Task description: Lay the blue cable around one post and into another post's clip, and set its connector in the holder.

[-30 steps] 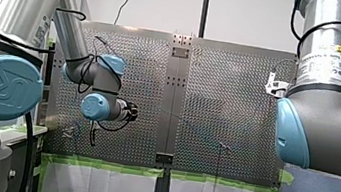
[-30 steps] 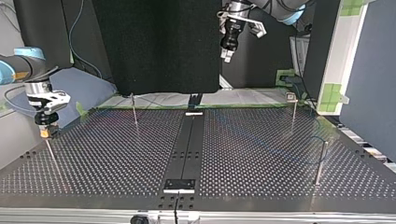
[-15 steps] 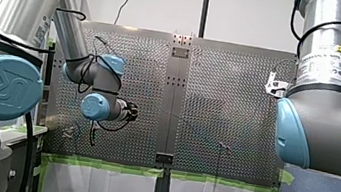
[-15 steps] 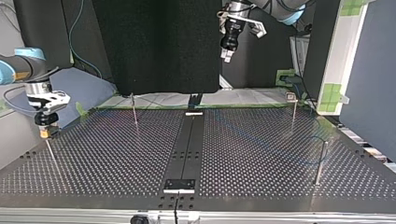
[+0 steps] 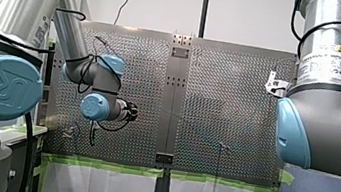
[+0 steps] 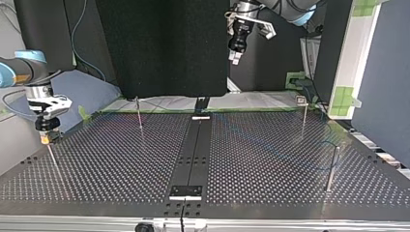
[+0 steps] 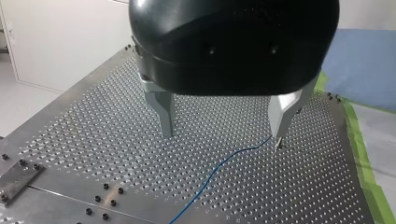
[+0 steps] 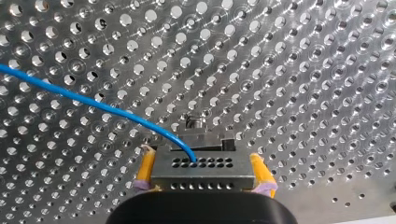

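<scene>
My right gripper (image 8: 201,157) with yellow pads is shut on a grey connector block (image 8: 200,169) with rows of holes. The blue cable (image 8: 93,103) runs out of the block's face and away over the perforated plate. A small metal fitting (image 8: 201,135) lies just ahead of the connector. In the top view my right gripper (image 6: 46,138) hangs over a thin post (image 6: 52,160) at the left edge. My left gripper (image 7: 223,134) stands open high above the plate, with nothing between its metal fingers. Below it the cable (image 7: 219,168) leads from a post's top.
Three more thin posts stand on the plate: a back post (image 6: 139,113), a clip-topped post (image 6: 303,116) and a near post (image 6: 332,166). A dark centre strip (image 6: 193,150) divides the plate. Green tape (image 5: 103,165) marks the near edge in the front view.
My right gripper has drifted very slightly toward the top view's left with the connector. My left arm has stayed still.
</scene>
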Robot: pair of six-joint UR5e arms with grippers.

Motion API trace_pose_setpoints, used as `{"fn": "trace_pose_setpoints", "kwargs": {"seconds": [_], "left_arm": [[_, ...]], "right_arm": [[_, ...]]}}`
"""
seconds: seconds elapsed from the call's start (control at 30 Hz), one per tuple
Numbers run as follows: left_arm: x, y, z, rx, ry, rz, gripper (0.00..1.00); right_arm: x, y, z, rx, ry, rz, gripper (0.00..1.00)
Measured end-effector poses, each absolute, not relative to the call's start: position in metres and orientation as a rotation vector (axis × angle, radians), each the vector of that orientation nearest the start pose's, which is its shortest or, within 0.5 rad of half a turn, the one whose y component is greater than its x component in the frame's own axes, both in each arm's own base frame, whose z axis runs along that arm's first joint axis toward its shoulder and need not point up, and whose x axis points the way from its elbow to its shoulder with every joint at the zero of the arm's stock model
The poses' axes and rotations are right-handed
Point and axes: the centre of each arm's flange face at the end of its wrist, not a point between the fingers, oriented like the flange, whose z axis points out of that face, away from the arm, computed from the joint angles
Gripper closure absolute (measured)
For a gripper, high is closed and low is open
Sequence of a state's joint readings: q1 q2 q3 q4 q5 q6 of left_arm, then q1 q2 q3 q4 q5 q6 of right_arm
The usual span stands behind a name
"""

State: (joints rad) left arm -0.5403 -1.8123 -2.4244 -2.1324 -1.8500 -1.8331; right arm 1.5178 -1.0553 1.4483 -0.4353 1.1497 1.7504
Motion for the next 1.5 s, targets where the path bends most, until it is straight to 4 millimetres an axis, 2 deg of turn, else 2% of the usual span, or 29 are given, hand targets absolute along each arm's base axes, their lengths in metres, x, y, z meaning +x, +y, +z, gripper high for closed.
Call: {"fn": "trace_pose_setpoints", "kwargs": {"seconds": [0.93,0.97,1.0,1.07,1.1,1.13,1.17,1.2,1.27,1.3,1.37,1.5], "left_arm": [[0.2617,-0.2796,0.119,0.016,1.667,-0.377,0.0],[0.2618,-0.2795,0.119,0.016,1.667,-0.377,0.0],[0.2619,-0.2794,0.119,0.016,1.667,-0.377,0.0],[0.2623,-0.2793,0.1191,0.015,1.666,-0.376,0.0],[0.2624,-0.2791,0.119,0.015,1.667,-0.376,0.0],[0.2625,-0.279,0.119,0.014,1.667,-0.375,0.0],[0.2626,-0.2788,0.119,0.014,1.667,-0.375,0.0],[0.2627,-0.2787,0.119,0.013,1.667,-0.374,0.0],[0.2628,-0.2786,0.119,0.013,1.667,-0.374,0.0],[0.2628,-0.2785,0.119,0.013,1.667,-0.374,0.0],[0.2628,-0.2785,0.1189,0.013,1.667,-0.374,0.0],[0.2629,-0.2785,0.1189,0.013,1.666,-0.374,0.0]], "right_arm": [[0.1384,-0.6764,0.2837,1.381,-1.132,1.616,1.0],[0.1385,-0.6764,0.2836,1.382,-1.131,1.616,0.95],[0.1387,-0.6764,0.2836,1.383,-1.13,1.615,0.95],[0.139,-0.6763,0.2835,1.384,-1.128,1.614,0.66],[0.1391,-0.6763,0.2835,1.385,-1.127,1.613,0.66],[0.1392,-0.6763,0.2835,1.385,-1.125,1.612,0.55],[0.1395,-0.6762,0.2834,1.386,-1.125,1.611,0.4],[0.1397,-0.6762,0.2834,1.386,-1.124,1.61,0.4],[0.1398,-0.6761,0.2834,1.387,-1.123,1.609,0.21],[0.1398,-0.6761,0.2834,1.387,-1.123,1.609,0.21],[0.1399,-0.676,0.2833,1.388,-1.123,1.609,0.13],[0.1401,-0.6759,0.2832,1.388,-1.124,1.608,0.07]]}}
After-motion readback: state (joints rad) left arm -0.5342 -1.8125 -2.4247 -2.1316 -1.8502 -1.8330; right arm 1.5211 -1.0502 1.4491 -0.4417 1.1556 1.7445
